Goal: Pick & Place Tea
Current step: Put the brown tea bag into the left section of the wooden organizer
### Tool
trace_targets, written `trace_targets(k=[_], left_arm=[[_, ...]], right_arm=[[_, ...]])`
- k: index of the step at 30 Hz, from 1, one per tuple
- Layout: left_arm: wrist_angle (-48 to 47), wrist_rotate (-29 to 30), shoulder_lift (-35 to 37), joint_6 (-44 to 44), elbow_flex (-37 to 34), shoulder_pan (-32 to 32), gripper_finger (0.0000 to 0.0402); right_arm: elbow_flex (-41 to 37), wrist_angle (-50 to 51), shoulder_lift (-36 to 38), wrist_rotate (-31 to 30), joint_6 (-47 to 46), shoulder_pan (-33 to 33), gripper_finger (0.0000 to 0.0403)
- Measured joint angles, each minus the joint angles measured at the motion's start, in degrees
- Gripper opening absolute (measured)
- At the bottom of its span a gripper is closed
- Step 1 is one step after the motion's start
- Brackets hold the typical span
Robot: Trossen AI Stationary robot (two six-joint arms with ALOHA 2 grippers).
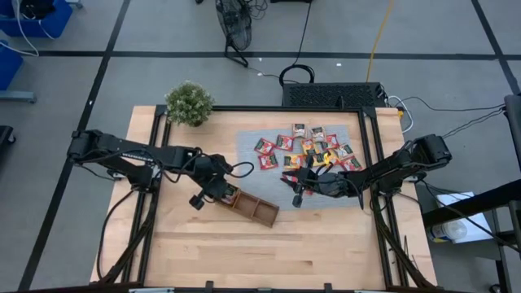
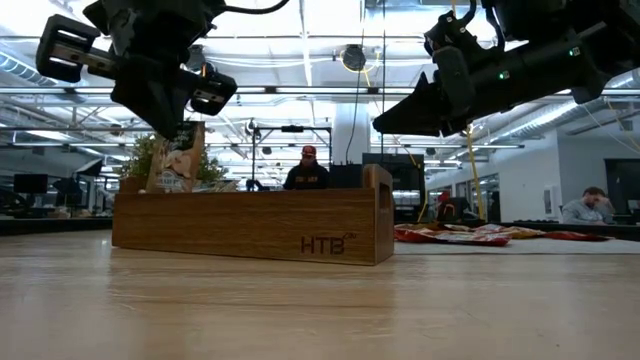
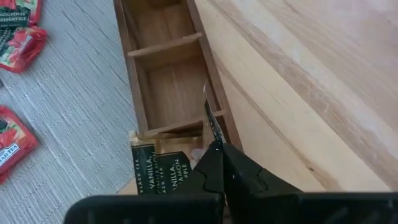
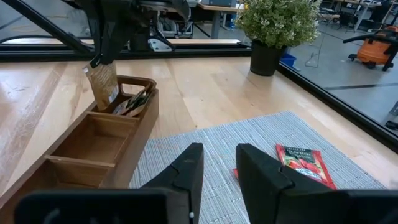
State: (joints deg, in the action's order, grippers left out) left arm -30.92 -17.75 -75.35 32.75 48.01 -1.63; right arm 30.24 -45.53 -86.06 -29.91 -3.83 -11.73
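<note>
A brown three-compartment wooden tray (image 1: 259, 210) lies slantwise at the table's middle. My left gripper (image 1: 218, 189) hangs over the tray's left end, shut on one tea sachet (image 2: 177, 158). Other dark green sachets (image 3: 155, 168) stand in that end compartment. Several red, orange and green tea sachets (image 1: 313, 150) lie flat on a grey mat (image 1: 252, 146) at the far right. My right gripper (image 4: 217, 165) hovers open above the mat's near edge, right of the tray, with nothing between its fingers. My left gripper pinches the sachet's upper edge (image 3: 212, 134) between its two fingers, coming from above at a slant. The sachet hangs upright below the fingers. Its lower end dips into the tray's end compartment (image 4: 118, 102), behind the tray wall; I cannot tell whether it rests there.
A potted plant (image 1: 189, 103) stands at the table's far left corner. The tray's middle and right compartments (image 3: 174, 87) hold nothing. Bare wood stretches along the table's near side. People sit in the room beyond the table.
</note>
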Motion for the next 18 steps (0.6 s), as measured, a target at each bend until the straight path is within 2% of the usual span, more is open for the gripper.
trace_targets(k=[3,11,18], left_arm=[[1.18,0.01,0.0,-0.04,-0.44,0.51,0.0004],[7.47,-0.12,0.0,-1.29,-7.13,2.57,0.0006],[11.55,1.86,0.0,-10.68,-7.69,3.5,0.0024]], right_arm=[[0.0,0.13,0.0,0.0,0.01,0.0,0.008],[0.0,0.23,0.0,-0.02,0.01,0.0,0.0078],[0.0,0.23,0.0,-0.02,0.01,0.0,0.0079]])
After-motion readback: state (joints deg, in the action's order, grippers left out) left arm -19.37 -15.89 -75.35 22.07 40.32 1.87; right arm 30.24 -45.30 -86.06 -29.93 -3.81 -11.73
